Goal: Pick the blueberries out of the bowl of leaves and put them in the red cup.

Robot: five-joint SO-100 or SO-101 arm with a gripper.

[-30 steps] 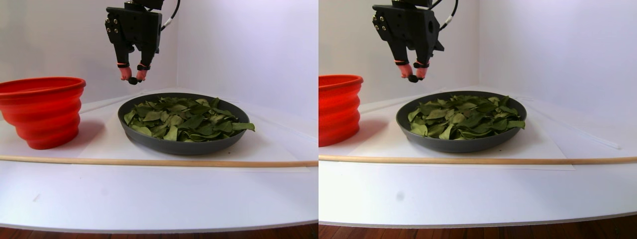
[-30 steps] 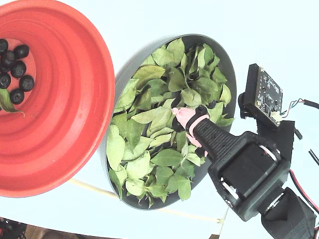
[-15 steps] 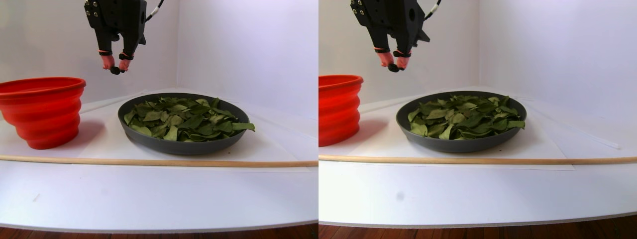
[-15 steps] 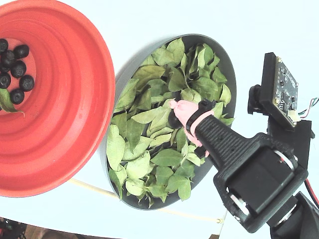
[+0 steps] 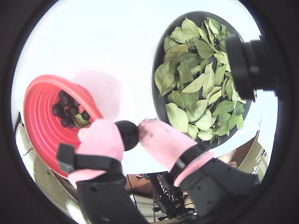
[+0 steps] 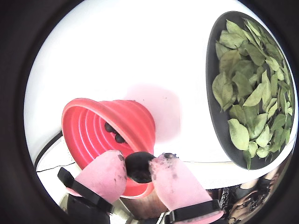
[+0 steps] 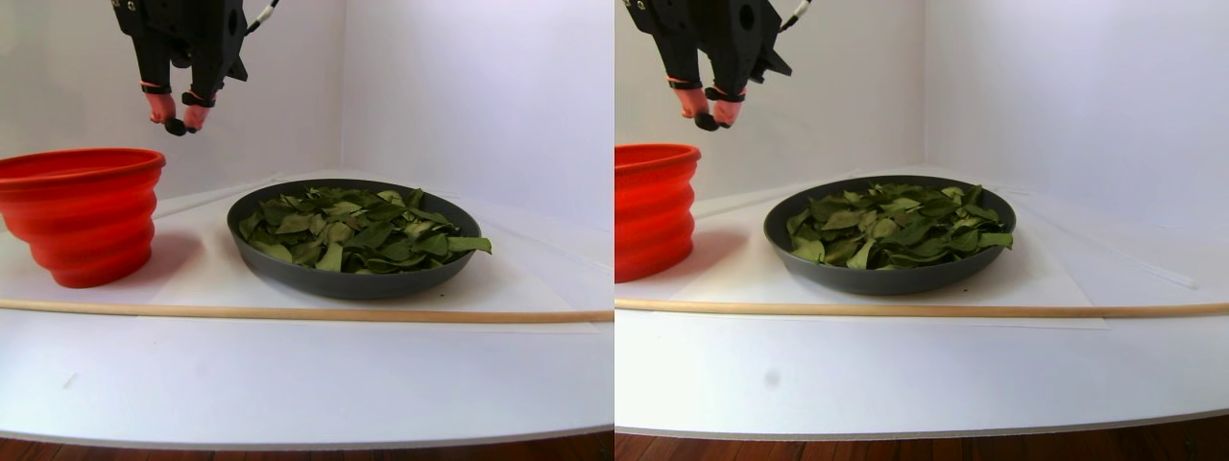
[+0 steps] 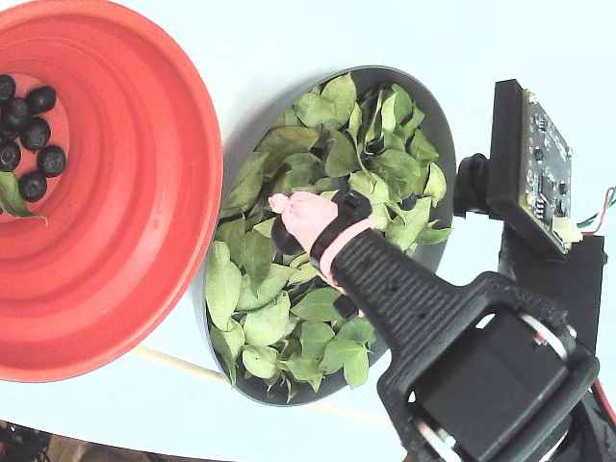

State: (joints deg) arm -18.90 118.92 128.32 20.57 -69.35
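I've got one blueberry (image 5: 126, 135) pinched between my pink fingertips (image 5: 161, 140), my hand (image 6: 138, 168) closed snugly on it and carried high above the worktop (image 7: 288, 375). In the stereo pair view I'm between the bowl (image 7: 288, 271) and the red cup (image 7: 82, 216), not yet over the rim. The red cup already has a cluster of blueberries on its flat bottom (image 8: 29, 130), with a stray leaf beside them, so a good part looks done. In the bowl, the leaves (image 8: 318, 221) cover nearly everything; one dark berry (image 8: 411, 202) peeks out near the far edge, and I can't tell how many more hide beneath. Left: drop this one, then search again.
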